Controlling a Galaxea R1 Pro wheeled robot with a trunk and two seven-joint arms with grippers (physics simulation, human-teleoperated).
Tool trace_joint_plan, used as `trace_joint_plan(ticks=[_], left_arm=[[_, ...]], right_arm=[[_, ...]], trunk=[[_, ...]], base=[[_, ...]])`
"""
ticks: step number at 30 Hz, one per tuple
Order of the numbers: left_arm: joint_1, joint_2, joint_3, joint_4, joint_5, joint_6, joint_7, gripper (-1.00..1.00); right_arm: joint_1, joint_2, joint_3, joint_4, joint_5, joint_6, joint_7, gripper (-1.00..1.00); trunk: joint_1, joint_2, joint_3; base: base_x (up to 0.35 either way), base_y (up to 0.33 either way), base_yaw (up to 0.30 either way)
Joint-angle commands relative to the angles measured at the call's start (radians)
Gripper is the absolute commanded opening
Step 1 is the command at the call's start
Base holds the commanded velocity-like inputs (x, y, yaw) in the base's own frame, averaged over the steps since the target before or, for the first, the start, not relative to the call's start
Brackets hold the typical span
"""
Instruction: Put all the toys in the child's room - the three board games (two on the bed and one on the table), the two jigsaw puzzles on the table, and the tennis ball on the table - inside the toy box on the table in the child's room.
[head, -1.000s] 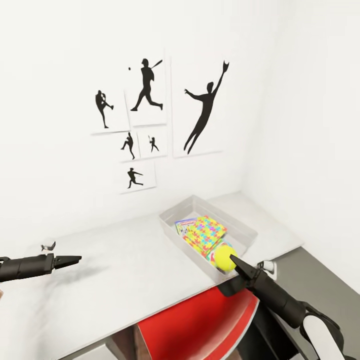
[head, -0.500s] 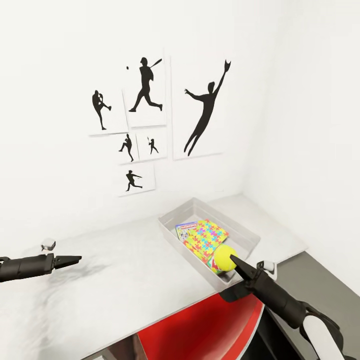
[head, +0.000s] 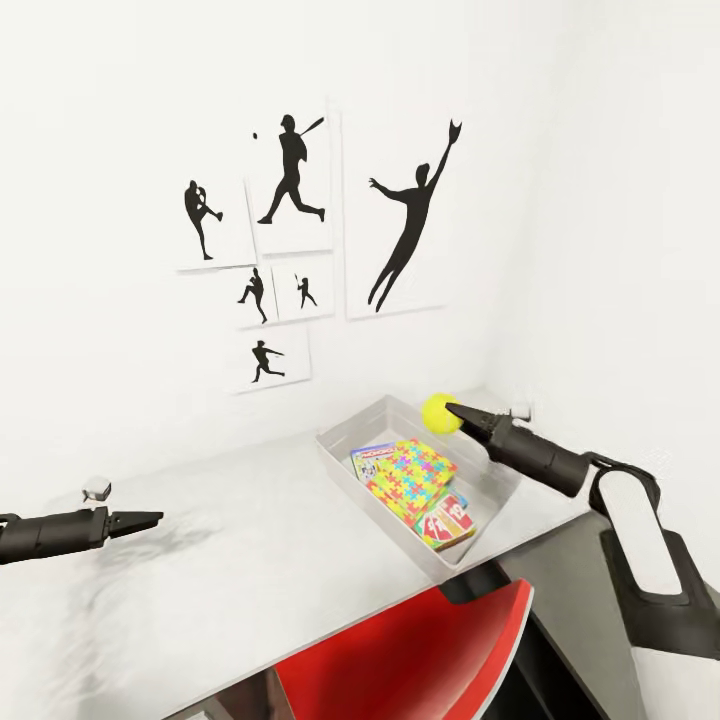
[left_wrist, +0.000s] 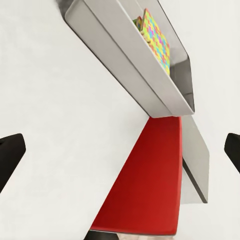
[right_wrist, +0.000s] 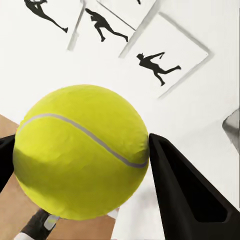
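The light-grey toy box (head: 350, 470) sits on the table (head: 230, 560) near the wall corner. Inside it lie a jigsaw puzzle (head: 412, 472), a board game (head: 372, 455) partly under the puzzle, and a red-and-white board game (head: 447, 520). My right gripper (head: 452, 412) is shut on the yellow-green tennis ball (head: 438, 412) and holds it in the air above the box's far right corner. The ball (right_wrist: 80, 150) sits between the dark fingers (right_wrist: 185, 190). My left gripper (head: 150, 520) hovers low over the table's left part, open, with nothing between its fingertips. The box (left_wrist: 125, 55) and puzzle (left_wrist: 157, 35) show in the left wrist view.
A red chair (head: 400, 660) is tucked under the table's front edge. Black silhouette pictures (head: 300, 230) hang on the white wall behind. The small grey object (head: 96, 490) at the left is part of my left gripper. A lower dark-grey section (head: 570, 600) adjoins at the right.
My right arm has lifted the tennis ball from the box's near corner up and back, to above its far right corner. The red-and-white game it hid now shows. The left arm is still.
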Motion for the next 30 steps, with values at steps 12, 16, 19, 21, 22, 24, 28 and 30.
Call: trace_joint_plan(ticks=[12,16,19,21,22,24,28,30], left_arm=[[-0.001,0.002,0.001,0.000,-0.002,0.011,-0.005,1.00],[-0.001,0.002,0.001,0.000,-0.002,0.011,-0.005,1.00],[-0.001,0.002,0.001,0.000,-0.002,0.011,-0.005,1.00],[-0.001,0.002,0.002,0.000,-0.002,0.011,-0.005,1.00],[-0.001,0.002,0.001,0.000,-0.002,0.011,-0.005,1.00],[-0.001,0.002,0.001,0.000,-0.002,0.011,-0.005,1.00],[-0.001,0.004,0.002,0.000,-0.002,0.011,-0.005,1.00],[-0.001,0.004,0.002,0.000,-0.002,0.011,-0.005,1.00]], right_arm=[[-0.289,-0.022,0.021,0.392,0.011,0.027,-0.579,-1.00],[-0.334,-0.020,0.097,0.475,0.011,0.027,-0.728,-1.00],[-0.362,-0.021,0.165,0.515,0.009,0.027,-0.772,-1.00],[-0.372,-0.021,0.190,0.536,0.009,0.027,-0.782,-1.00],[-0.377,-0.022,0.197,0.546,0.010,0.027,-0.786,-1.00],[-0.382,-0.022,0.207,0.559,0.010,0.027,-0.788,-1.00],[-0.388,-0.025,0.232,0.580,0.015,0.027,-0.794,-1.00],[-0.399,-0.032,0.244,0.587,0.017,0.027,-0.810,-1.00]], trunk=[[0.001,-0.002,-0.002],[0.001,-0.002,-0.002],[0.001,-0.002,-0.002],[0.001,-0.002,-0.002],[0.001,-0.002,-0.002],[0.001,-0.002,-0.002],[0.001,-0.002,-0.002],[0.001,-0.002,-0.002]], base=[[0.000,0.000,0.000],[0.000,0.000,0.000],[0.000,0.000,0.000],[0.000,0.000,0.000],[0.000,0.000,0.000],[0.000,0.000,0.000],[0.000,0.000,0.000],[0.000,0.000,0.000]])
